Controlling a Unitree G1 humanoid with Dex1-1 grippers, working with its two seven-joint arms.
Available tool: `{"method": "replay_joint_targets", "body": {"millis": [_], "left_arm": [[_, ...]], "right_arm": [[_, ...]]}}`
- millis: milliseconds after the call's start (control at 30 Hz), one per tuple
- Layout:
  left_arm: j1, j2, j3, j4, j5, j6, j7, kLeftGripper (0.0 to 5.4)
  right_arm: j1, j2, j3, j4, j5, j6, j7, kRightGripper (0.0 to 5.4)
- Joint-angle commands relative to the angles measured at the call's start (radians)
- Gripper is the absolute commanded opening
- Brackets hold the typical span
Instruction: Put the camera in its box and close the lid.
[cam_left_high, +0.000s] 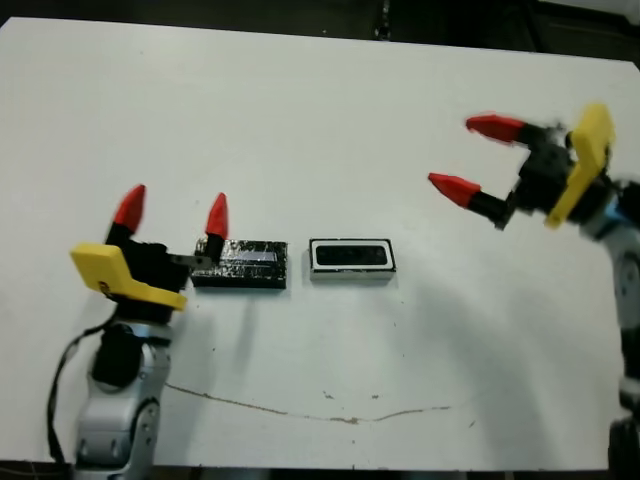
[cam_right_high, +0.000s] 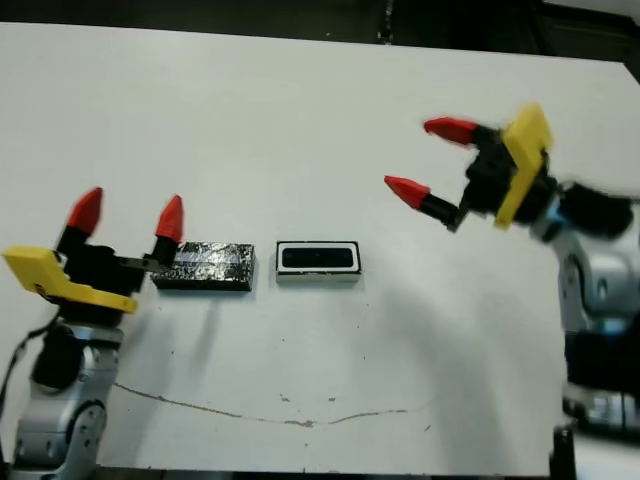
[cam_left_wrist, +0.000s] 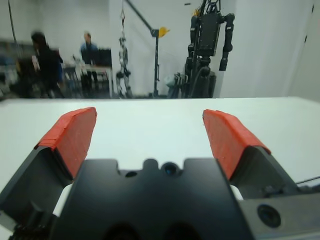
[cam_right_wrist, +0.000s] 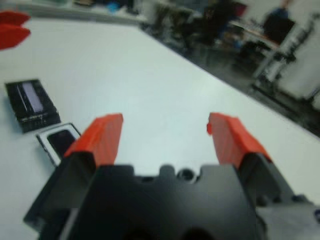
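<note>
Task progress: the first half is judged done, since a dark oblong matching the camera is seen lying inside the box; the closing of the lid is judged not yet done.

Box: it is set on the white desk near the middle, a shallow tray with a white rim and whitish outer walls, its top uncovered.

Box contents: the white inside is largely filled by the camera, which lies flat and lengthwise; whether it is fully seated cannot be told.

Lid: it is laid flat on the desk just beside the box, on the robot's left, apart from it by a narrow gap; its pale stripe faces up.

Left gripper: it is held spread wide, nothing between its red-tipped fingers; the finger nearer the lid stands at the lid's outer end, and whether it touches the lid cannot be told.

Right gripper: it is held spread wide and empty, raised above the desk and well apart from the box, on the robot's right.

What is left: the lid is judged still to be picked up, carried over the box and set down square on its rim.

Likely difficulty: the lid is flat and glossy, so a slipping grasp is judged possible.
</note>
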Motion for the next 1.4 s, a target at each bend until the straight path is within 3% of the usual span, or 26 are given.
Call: {"method": "replay_joint_targets", "body": {"millis": [33,167,333,533,700,867,967,1067,1267,1400], "left_arm": [[-0.032,0.092,0.024,-0.026,-0.007,0.035,-0.068,5.4],[-0.074,0.198,0.049,-0.047,-0.071,0.114,-0.168,5.4],[-0.147,0.356,0.069,-0.032,-0.143,0.19,-0.341,5.4],[-0.262,0.522,0.056,0.054,-0.206,0.228,-0.579,5.4],[-0.373,0.592,0.002,0.172,-0.268,0.301,-0.782,5.4],[-0.54,0.664,-0.134,0.399,-0.255,0.312,-1.134,5.4],[-0.583,0.656,-0.167,0.497,-0.241,0.252,-1.263,5.4],[-0.601,0.649,-0.181,0.552,-0.215,0.184,-1.331,5.4],[-0.645,0.636,-0.239,0.582,-0.177,0.183,-1.414,5.4],[-0.648,0.577,-0.259,0.663,-0.168,0.115,-1.449,5.4]], "right_arm": [[0.175,0.068,-0.035,-0.118,0.006,-0.042,-0.115,3.8],[0.306,0.145,-0.056,-0.177,0.028,-0.141,-0.183,3.18],[0.377,0.191,-0.063,-0.178,0.062,-0.206,-0.22,2.46],[0.396,0.206,-0.047,-0.175,0.076,-0.217,-0.257,1.53],[0.398,0.204,-0.032,-0.179,0.077,-0.215,-0.276,0.8],[0.399,0.198,-0.017,-0.185,0.069,-0.217,-0.298,0.01],[0.399,0.194,-0.007,-0.19,0.069,-0.204,-0.309,0.01],[0.404,0.195,0.007,-0.21,0.054,-0.195,-0.337,0.01],[0.409,0.193,0.009,-0.223,0.075,-0.177,-0.354,0.01],[0.406,0.181,0.005,-0.216,0.079,-0.184,-0.343,0.01]]}}
